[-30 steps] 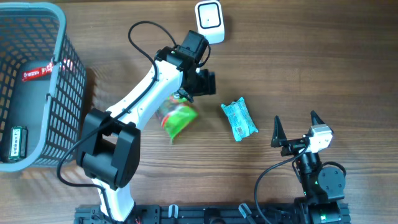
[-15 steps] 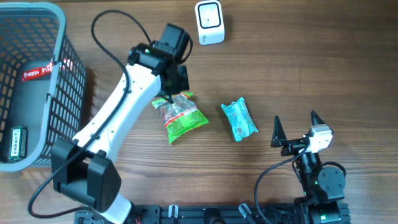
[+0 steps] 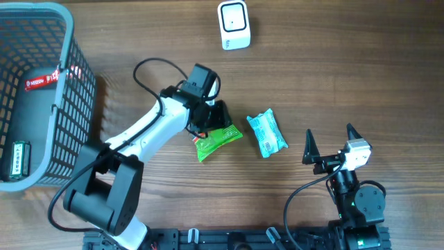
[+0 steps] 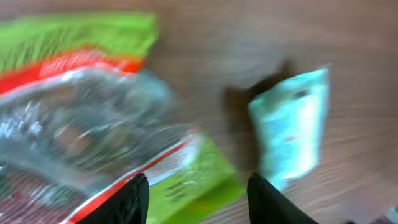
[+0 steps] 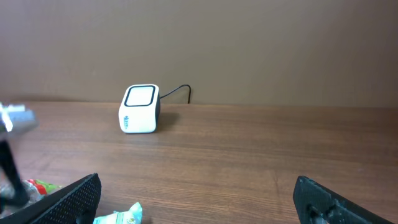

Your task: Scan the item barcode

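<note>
Watching from above the table (image 3: 361, 62), what strikes me is how much the left arm has shuffled about in the last second. Its wrist was up nearer the scanner (image 3: 234, 24), then swung off to the left, and now it has come back down over the green snack bag (image 3: 222, 137). The bag has moved with it, sliding rightward and turning, so it now lies flat on the wood, just beside the teal packet (image 3: 267, 134) but not touching it.

The left gripper (image 3: 216, 117) sits over the bag's upper-left end. From its own camera the two fingertips stand apart, with the bag's green corner showing between them. That picture is smeared with motion, so I'd say it has probably let go, though I can't rule out a light touch.

For the task, that reads to me as a reset rather than progress. The bag is well apart from the scanner at the far side of the table, and nothing is being held up to it. A fresh grip looks needed before the bag can be carried there.

The right gripper (image 3: 330, 135) waits near the front edge, fingers spread wide and holding nothing. The basket (image 3: 69, 118) stands at the left with a couple of items inside. Nothing lies on the bare wood between bag and scanner; the only nuisance I can see is the teal packet, near enough to be nudged when the arm goes in again
</note>
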Controlling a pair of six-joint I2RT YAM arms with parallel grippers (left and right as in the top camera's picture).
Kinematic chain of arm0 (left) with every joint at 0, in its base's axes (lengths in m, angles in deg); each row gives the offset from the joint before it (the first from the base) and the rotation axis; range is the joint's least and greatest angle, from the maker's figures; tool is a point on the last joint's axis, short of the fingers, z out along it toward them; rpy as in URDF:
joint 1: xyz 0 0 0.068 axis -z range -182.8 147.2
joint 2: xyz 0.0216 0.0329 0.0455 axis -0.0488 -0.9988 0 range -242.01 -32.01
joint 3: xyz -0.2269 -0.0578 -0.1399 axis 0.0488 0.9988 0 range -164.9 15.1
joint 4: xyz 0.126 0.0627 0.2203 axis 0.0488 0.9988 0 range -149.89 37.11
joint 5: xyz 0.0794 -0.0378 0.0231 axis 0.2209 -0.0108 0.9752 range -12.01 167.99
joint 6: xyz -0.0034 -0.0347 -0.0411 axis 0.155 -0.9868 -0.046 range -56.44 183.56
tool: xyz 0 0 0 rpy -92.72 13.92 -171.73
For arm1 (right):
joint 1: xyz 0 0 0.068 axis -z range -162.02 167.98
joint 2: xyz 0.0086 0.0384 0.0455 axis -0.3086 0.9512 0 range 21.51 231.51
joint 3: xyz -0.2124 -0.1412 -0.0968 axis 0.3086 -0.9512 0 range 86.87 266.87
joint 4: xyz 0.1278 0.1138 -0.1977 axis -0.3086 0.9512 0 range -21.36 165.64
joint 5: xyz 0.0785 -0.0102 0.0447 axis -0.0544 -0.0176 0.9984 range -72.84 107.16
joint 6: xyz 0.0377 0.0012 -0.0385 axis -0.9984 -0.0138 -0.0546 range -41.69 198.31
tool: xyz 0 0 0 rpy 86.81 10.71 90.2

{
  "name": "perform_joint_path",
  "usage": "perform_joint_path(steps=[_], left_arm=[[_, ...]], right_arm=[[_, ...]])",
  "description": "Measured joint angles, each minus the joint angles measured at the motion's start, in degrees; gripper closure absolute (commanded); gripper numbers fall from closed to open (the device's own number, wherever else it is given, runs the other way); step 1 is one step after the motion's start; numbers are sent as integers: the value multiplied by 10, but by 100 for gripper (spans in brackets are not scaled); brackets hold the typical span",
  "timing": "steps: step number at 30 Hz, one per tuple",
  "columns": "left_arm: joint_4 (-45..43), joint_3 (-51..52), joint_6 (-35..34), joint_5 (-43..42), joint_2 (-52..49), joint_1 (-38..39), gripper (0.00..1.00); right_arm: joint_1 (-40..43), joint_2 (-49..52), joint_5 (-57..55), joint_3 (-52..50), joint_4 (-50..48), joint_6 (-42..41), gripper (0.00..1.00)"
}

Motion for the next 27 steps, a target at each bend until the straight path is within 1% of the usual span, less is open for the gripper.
perform_joint_path(steps=[1,3,5,7,9,10,12,13,14,17,19,25,27], left_arm=[[13,-17,1,2,7,-1,46],[35,-43,-2,35,33,-3,46],[65,-57,-5,107,76,-15,47],[98,-62,-7,189,88,-28,48],[108,-59,-7,278,82,-49,57],[96,-56,-9,307,78,-61,65],[58,-43,-10,336,60,-77,76],[46,-34,-9,345,43,-86,76],[42,-30,-10,348,33,-89,77],[28,-23,-9,352,-11,-95,84],[29,-22,-7,329,-31,-95,85],[86,-20,5,178,-42,-84,83],[107,-20,6,141,-42,-70,83]], right_arm=[[0,0,0,0,0,0,0],[0,0,0,0,0,0,0],[0,0,0,0,0,0,0],[0,0,0,0,0,0,0],[0,0,0,0,0,0,0],[0,0,0,0,0,0,0],[0,0,0,0,0,0,0],[0,0,0,0,0,0,0],[0,0,0,0,0,0,0],[0,0,0,0,0,0,0],[0,0,0,0,0,0,0],[0,0,0,0,0,0,0],[0,0,0,0,0,0,0]])
